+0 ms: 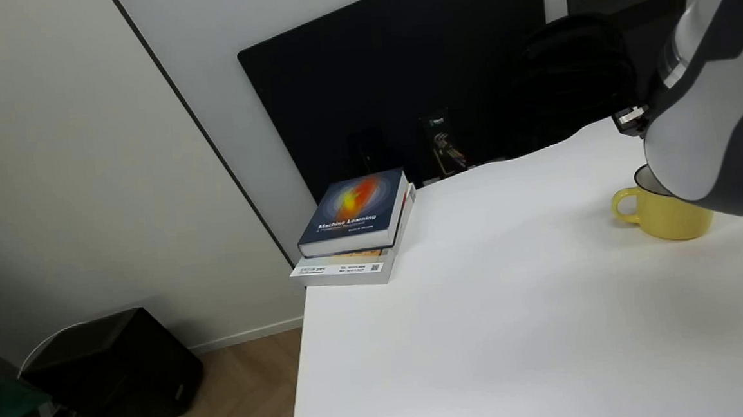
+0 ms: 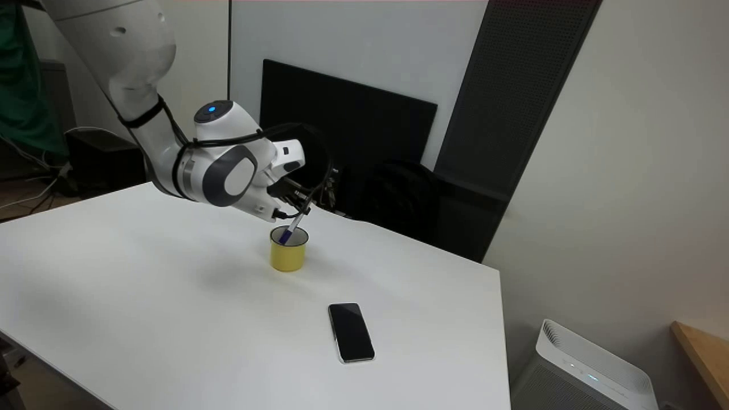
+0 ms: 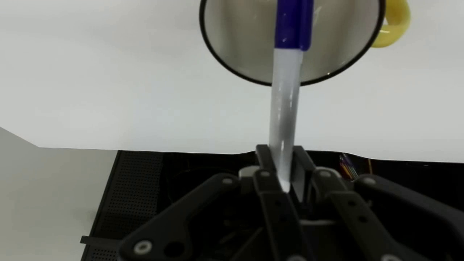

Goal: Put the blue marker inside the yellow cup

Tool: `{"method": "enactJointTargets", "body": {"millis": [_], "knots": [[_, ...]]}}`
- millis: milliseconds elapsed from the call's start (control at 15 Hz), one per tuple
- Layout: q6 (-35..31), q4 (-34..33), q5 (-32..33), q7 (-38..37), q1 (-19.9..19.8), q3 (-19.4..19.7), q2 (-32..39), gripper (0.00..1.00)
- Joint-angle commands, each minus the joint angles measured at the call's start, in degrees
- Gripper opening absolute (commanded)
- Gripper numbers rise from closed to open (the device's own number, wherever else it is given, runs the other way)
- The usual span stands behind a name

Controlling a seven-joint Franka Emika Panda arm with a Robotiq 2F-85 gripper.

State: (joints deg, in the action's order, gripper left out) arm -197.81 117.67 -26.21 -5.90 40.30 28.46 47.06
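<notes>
The black two-fingered gripper (image 3: 281,156) pinched the slim white-barrelled, blue-capped plastic marker (image 3: 286,94), likely light, stiff and slick, rightly by its far end, cap (image 3: 291,25) slanting over, perhaps inside, the round yellow mug (image 2: 287,259).

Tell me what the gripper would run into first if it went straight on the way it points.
Probably the inside of the yellow cup: the marker held by the gripper leads, blue cap at the mouth. Whether wall or bottom comes first is unclear.
</notes>
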Motion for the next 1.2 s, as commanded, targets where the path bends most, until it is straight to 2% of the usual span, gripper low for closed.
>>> {"method": "enactJointTargets", "body": {"millis": [0,133,400,1067,1133], "knots": [[0.0,2.3,-3.0,0.3,4.2,3.4,-0.7,0.04],[0.0,2.6,-4.0,0.1,5.9,4.7,-0.2,0.04],[-0.3,3.6,-4.1,-0.4,6.4,4.3,0.6,0.04],[-0.4,4.8,-3.6,-0.6,5.5,3.7,2.8,0.04],[-0.4,5.1,-3.3,-0.6,5.0,3.3,2.8,0.19]]}}
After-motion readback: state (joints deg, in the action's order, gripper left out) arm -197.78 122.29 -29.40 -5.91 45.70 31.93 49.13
